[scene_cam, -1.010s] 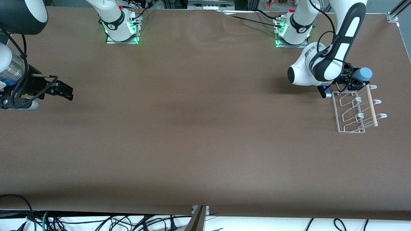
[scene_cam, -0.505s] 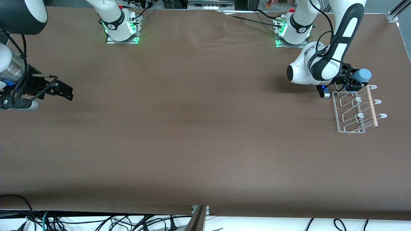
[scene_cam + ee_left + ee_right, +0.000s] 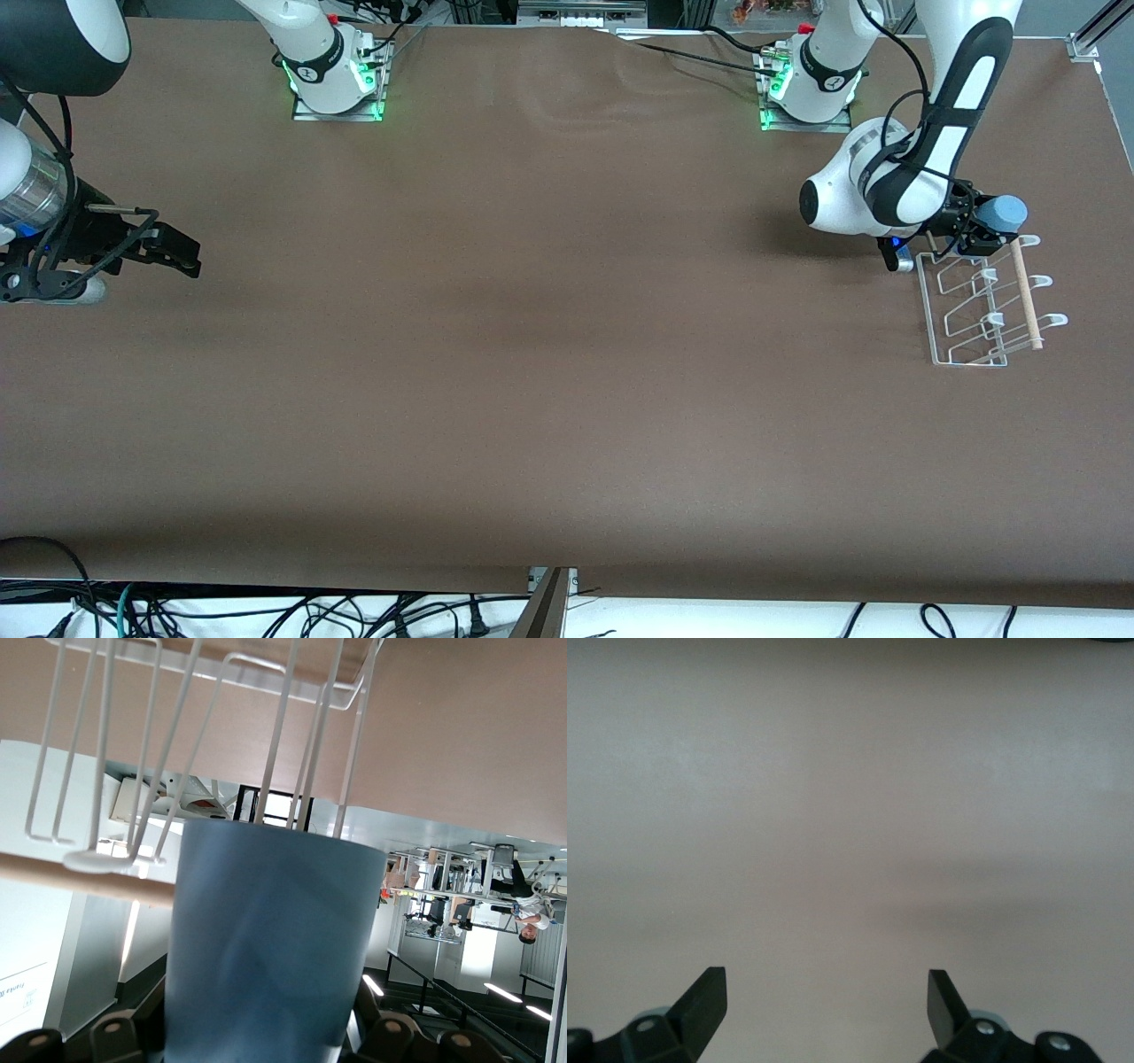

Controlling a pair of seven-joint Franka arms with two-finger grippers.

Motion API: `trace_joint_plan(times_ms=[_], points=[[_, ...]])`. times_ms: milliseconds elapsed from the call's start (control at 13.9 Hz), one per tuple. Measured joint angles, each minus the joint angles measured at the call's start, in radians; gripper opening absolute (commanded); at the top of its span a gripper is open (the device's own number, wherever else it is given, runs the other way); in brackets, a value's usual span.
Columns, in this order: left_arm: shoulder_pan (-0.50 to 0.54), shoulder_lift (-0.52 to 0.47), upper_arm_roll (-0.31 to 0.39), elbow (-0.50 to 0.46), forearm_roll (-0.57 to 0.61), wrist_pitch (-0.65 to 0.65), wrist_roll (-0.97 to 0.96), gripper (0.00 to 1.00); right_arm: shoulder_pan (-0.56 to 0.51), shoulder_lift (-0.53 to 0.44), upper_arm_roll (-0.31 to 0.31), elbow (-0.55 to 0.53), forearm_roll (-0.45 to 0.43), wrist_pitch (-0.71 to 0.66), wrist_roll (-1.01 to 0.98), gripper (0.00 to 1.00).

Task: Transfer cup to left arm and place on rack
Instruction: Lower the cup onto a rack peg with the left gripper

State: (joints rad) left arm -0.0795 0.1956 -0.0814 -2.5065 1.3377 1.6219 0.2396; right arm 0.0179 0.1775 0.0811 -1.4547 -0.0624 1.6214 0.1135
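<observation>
The left gripper [image 3: 979, 232] was clamped on the small light-blue plastic cup [image 3: 1006, 213] over the white wire rack [image 3: 970, 301] near the counter's [image 3: 549, 354] left-arm edge, so it probably needed to lower slowly onto a peg, while the right gripper [image 3: 182, 257], fingers apart, waited over the right-arm edge.

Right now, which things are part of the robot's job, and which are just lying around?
Part of the job:
- the cup, held in the left tool
- the rack, just below the cup at the left arm's end of the table

Just there:
- the right tool, open and waiting over the right arm's end of the table
- the cables below the table edge
</observation>
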Motion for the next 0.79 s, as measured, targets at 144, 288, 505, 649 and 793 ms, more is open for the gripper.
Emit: trace_joint_plan(times_ms=[144,288,505,649,793], points=[[0.003,0.018,0.000,-0.001,0.000,0.016,-0.026,0.04,0.000,0.000,0.000,0.000,0.000,0.000,0.000,1.00],[0.009,0.039,0.000,-0.002,0.000,0.025,-0.046,0.23,0.000,0.000,0.000,0.000,0.000,0.000,0.000,1.00],[0.013,0.054,0.000,-0.002,0.028,0.028,-0.059,1.00,0.000,0.000,0.000,0.000,0.000,0.000,0.000,1.00],[0.015,0.054,0.000,-0.001,0.033,0.028,-0.062,1.00,0.000,0.000,-0.001,0.000,0.000,0.000,0.000,1.00],[0.016,0.053,0.000,0.003,0.033,0.028,-0.066,1.00,0.000,0.000,-0.001,0.000,0.000,0.000,0.000,1.00]])
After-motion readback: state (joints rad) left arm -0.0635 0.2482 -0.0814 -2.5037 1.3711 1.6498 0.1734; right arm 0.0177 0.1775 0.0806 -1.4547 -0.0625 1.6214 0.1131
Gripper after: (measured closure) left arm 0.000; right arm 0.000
